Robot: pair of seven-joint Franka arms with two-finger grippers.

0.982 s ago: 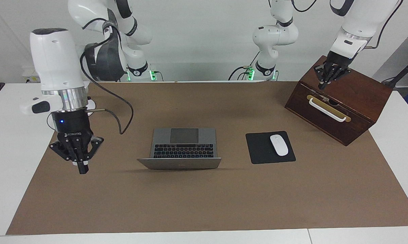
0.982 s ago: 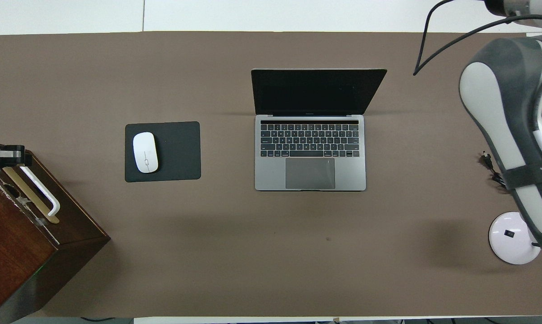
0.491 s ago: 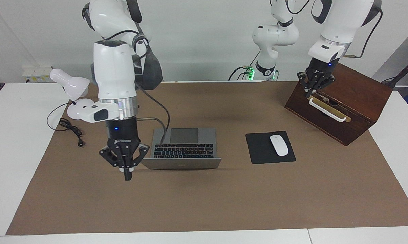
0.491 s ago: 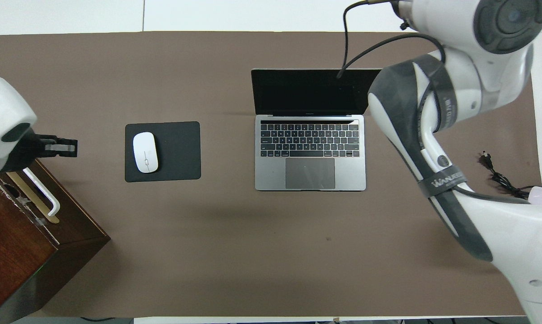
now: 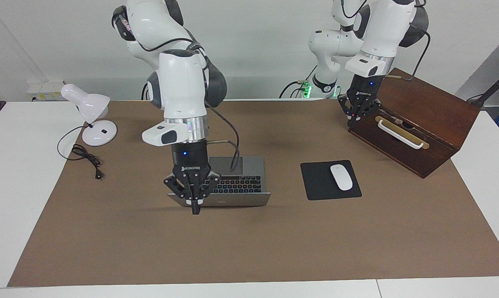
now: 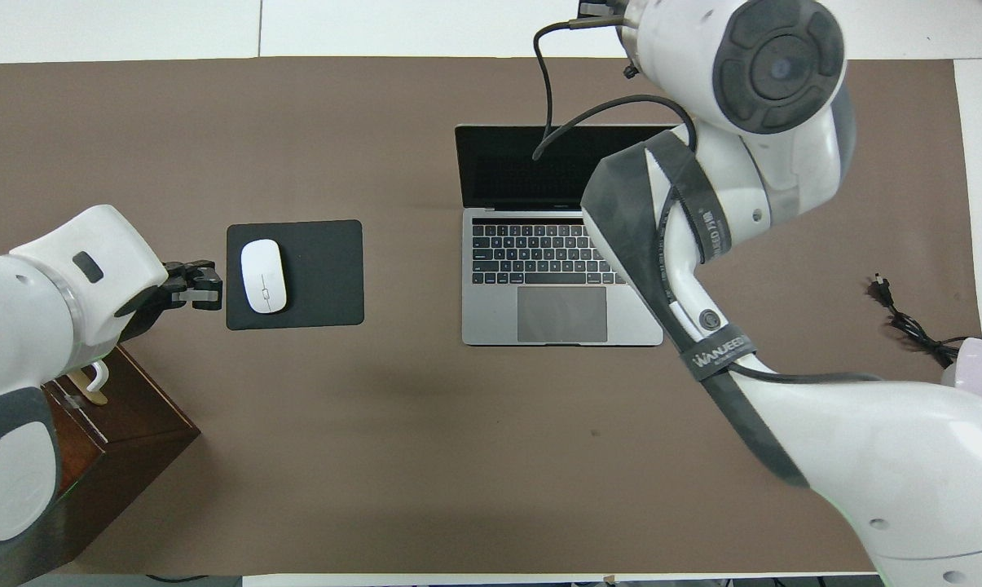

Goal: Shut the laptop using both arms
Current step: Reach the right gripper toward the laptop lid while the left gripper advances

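The silver-grey laptop (image 5: 237,182) stands open in the middle of the brown mat, with its lid's back toward the facing camera. Its keyboard and dark screen show in the overhead view (image 6: 539,277). My right gripper (image 5: 195,205) is shut and points down at a slant at the lid's top corner toward the right arm's end of the table. I cannot tell whether it touches the lid. In the overhead view the right arm hides it. My left gripper (image 5: 354,117) is shut and empty. It hangs beside the wooden box and, in the overhead view (image 6: 204,289), at the mouse pad's edge.
A black mouse pad (image 5: 315,184) with a white mouse (image 5: 341,177) lies beside the laptop toward the left arm's end. A dark wooden box (image 5: 415,124) with a white handle stands there too. A white desk lamp (image 5: 90,111) and its cable (image 5: 85,159) are at the right arm's end.
My right arm has swung in from its end of the table to the laptop's lid corner. My left gripper has come off the top of the box and moved toward the mouse pad.
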